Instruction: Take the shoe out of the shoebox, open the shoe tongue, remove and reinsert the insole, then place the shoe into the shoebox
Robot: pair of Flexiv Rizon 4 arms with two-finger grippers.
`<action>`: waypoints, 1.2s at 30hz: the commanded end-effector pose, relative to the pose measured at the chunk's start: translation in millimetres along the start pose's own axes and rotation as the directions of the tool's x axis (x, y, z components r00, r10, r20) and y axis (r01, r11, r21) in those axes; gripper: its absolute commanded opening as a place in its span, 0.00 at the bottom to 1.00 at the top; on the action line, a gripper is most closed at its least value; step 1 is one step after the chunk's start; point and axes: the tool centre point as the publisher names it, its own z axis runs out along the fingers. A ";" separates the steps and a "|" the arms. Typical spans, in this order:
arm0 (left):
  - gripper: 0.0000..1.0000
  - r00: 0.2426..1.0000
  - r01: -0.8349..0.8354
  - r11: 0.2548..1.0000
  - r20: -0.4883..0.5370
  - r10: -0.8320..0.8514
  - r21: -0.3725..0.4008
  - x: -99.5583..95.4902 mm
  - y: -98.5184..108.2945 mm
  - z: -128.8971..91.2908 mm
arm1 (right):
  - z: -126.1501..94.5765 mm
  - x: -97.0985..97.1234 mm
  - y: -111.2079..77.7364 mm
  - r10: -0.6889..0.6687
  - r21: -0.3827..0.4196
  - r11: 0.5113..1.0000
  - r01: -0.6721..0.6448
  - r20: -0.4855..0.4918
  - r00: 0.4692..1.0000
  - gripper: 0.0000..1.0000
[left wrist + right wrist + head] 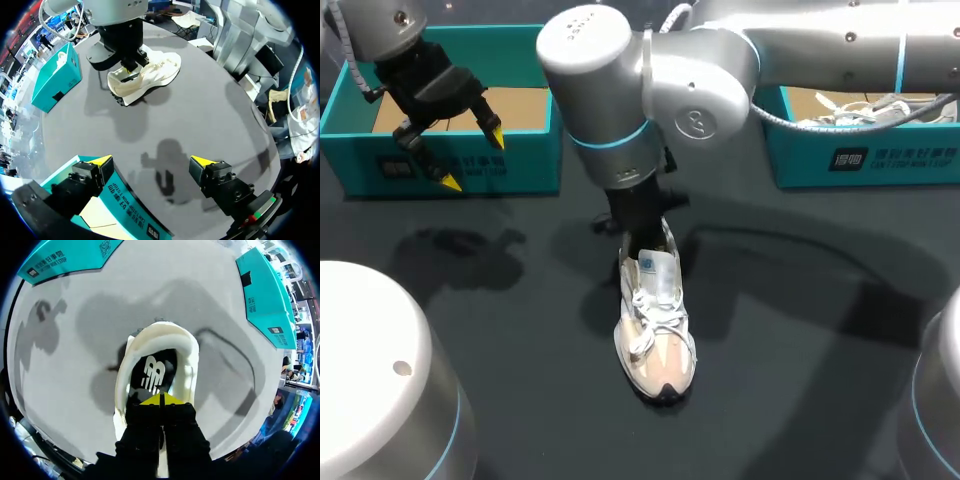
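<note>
Dipping into the shoe, the right gripper is pressing its tips together; the left gripper is hovering spread above the shoebox.

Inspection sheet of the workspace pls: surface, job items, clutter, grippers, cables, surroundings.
Surface: dark table, matte.
Job's things: shoe upright mid-table; left shoebox shows bare cardboard floor; right shoebox holds white laced item, likely another shoe.
Clutter: nothing seen.
Grippers: left gripper, jaws open, above left shoebox's front wall; right gripper, jaws shut, at the shoe's opening.
Cables: grey hose hangs from right arm near right shoebox.
Surroundings: exhibition hall with booths, displays and people.
</note>
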 end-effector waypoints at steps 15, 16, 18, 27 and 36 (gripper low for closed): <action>1.00 1.000 -0.001 1.000 -0.001 0.001 -0.002 0.2 0.3 -0.1 | 3.0 5.0 -4.4 0.022 0.141 0.990 -0.009 -0.091 0.996 0.28; 1.00 1.000 -0.001 1.000 -0.001 0.001 -0.002 0.2 0.3 -0.1 | 2.3 5.8 -5.7 0.027 0.144 0.989 -0.013 -0.089 0.996 0.31; 1.00 1.000 -0.001 1.000 -0.001 0.001 -0.002 0.2 0.3 -0.1 | 2.4 7.2 -8.0 0.035 0.151 0.988 -0.021 -0.094 0.995 0.36; 1.00 1.000 -0.001 1.000 -0.001 0.001 -0.002 0.2 0.3 -0.1 | 3.6 11.6 -17.3 0.059 0.170 0.985 -0.038 -0.117 0.991 0.58; 1.00 1.000 -0.001 1.000 -0.001 0.001 -0.002 0.2 0.3 -0.1 | 4.5 12.4 -22.6 0.066 0.186 0.982 -0.039 -0.139 0.988 1.00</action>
